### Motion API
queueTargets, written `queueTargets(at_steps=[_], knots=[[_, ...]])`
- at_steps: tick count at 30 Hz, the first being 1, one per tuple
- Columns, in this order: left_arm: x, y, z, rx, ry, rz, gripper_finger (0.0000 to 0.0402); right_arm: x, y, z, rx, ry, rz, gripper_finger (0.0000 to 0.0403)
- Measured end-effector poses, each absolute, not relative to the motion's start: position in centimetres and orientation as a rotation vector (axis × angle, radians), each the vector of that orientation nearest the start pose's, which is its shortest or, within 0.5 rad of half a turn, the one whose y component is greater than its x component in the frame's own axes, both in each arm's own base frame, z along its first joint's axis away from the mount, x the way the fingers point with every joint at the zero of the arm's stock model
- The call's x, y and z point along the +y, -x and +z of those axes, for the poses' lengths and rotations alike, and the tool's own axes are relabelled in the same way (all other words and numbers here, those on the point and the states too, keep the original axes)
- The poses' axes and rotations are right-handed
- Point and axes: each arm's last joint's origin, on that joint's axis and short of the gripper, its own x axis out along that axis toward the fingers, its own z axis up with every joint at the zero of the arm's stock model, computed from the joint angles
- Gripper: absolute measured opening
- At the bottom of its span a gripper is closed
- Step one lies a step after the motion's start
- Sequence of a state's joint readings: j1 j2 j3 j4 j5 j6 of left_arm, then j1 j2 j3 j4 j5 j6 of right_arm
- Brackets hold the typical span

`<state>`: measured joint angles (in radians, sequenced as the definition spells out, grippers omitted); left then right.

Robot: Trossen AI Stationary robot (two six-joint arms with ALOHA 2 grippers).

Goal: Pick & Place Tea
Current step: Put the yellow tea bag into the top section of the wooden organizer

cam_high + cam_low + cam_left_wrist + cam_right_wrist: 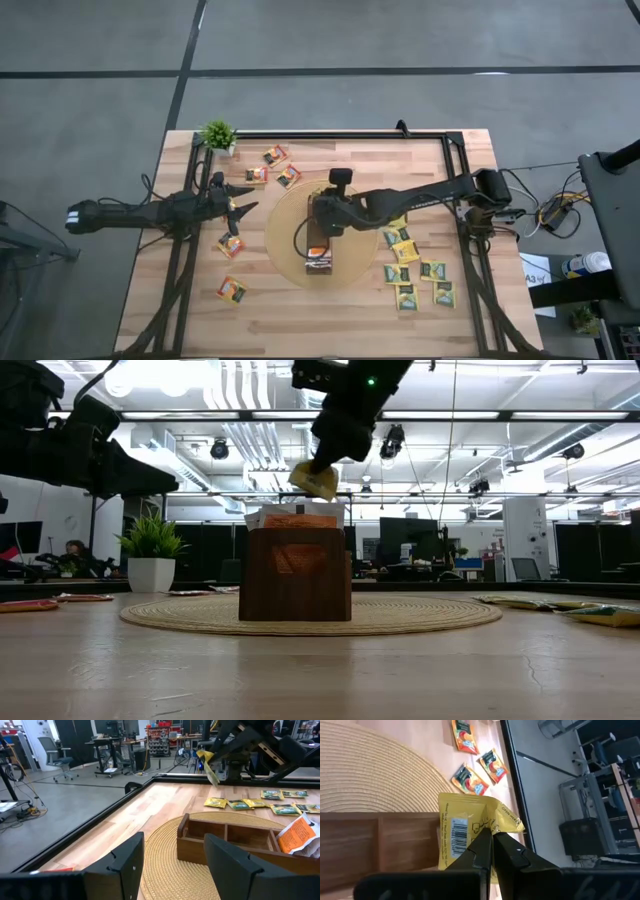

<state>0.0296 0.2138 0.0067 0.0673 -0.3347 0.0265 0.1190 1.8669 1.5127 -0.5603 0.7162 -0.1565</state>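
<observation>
My right gripper hovers over the long brown box, shut on a yellow tea sachet. The box stands on a round woven mat and has orange sachets sticking out of its near end. Loose orange sachets lie flat on the table at the far left, and others at the near left. Yellow and green sachets lie to the right of the mat. My left gripper waits open at the mat's left edge, holding nothing. My right gripper pinches the yellow sachet by one edge between its two fingertips. The fingers slant down from the table's right side. The sachet sticks out past the tips, crumpled, lifted clear above the box.
A small potted plant stands at the far left corner. A black frame runs along the table's far edge and sides. In the left wrist view the box's compartments show, with an orange sachet at one end.
</observation>
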Motion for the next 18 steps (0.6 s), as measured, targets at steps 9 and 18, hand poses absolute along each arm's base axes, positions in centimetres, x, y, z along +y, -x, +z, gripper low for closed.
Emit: queueTargets(at_steps=[9,18], knots=[[1.3,-10.8,15.5,0.143,-0.047,0.362,0.0202,1.6,-40.2,25.5,0.894,0.471,-0.549,0.0011],[1.3,-10.8,15.5,0.143,-0.047,0.362,0.0202,1.7,-40.2,25.3,0.898,0.454,-0.522,0.0011]])
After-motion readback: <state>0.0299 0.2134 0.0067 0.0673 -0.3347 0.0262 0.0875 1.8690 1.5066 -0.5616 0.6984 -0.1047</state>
